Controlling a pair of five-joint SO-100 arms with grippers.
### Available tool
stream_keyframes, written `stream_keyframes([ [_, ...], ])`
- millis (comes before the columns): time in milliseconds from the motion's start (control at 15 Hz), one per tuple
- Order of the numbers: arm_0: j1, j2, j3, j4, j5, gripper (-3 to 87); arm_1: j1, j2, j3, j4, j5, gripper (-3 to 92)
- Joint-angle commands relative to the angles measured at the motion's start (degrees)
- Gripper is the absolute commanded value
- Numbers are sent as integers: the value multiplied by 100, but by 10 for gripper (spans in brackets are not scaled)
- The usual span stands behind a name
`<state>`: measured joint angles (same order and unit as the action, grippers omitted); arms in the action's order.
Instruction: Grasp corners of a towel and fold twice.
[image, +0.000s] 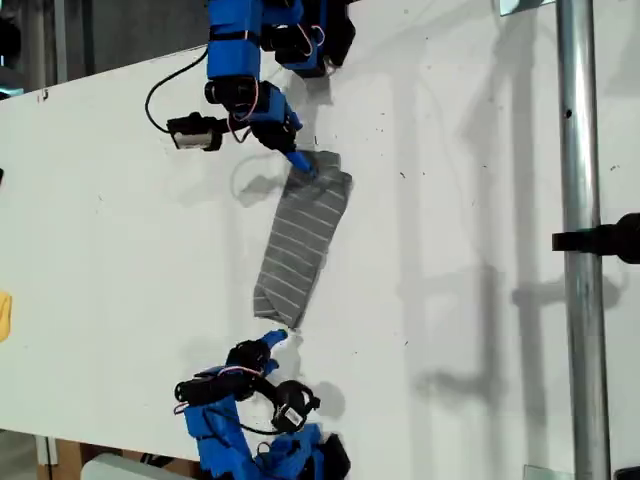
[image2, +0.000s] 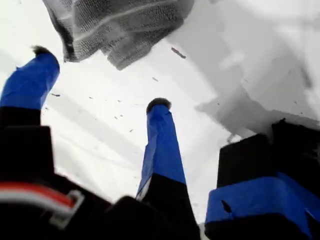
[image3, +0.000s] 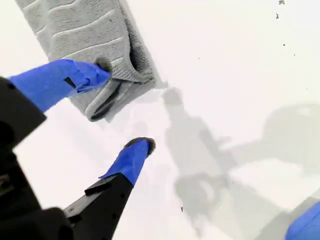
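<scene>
The towel (image2: 120, 25) runs off the first wrist view's edge, its far end unseen. In the exterior view, a yellow object (image: 4, 315) at 9 o'clock is cropped, unidentifiable; both arm bases are cut off.

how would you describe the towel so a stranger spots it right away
On the white table, look in the exterior view between the two blue arms at top and bottom. The towel is a folded narrow grey strip with thin pale stripes, the only cloth there.
</scene>
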<state>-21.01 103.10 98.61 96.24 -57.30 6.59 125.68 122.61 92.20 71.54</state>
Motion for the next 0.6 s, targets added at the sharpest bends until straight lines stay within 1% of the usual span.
stream_keyframes([
  [0,413,1503,422,44,-457,208,-193,1415,62,536,668,368],
  [67,668,2065,703,35,-782,186,-571,1872,-26,1063,1406,383],
  [133,1002,2707,1090,18,-1239,153,-1169,2329,-114,1564,2329,387],
  [200,1389,3428,1564,9,-1802,119,-1925,2689,-176,1934,3454,394],
  [267,1749,4113,2145,-26,-2505,84,-2268,2804,-308,2153,4025,405],
  [333,2188,4658,2698,-158,-3138,51,-2320,2689,-475,2224,4351,414],
  [400,2725,4957,3164,-413,-3604,36,-2610,2435,-563,2206,4869,429],
  [467,3217,4975,3542,-765,-3973,31,-2663,2171,-536,2004,5071,434],
  [533,3647,4983,3955,-1318,-4078,12,-2531,1811,-387,1661,5071,440],
])
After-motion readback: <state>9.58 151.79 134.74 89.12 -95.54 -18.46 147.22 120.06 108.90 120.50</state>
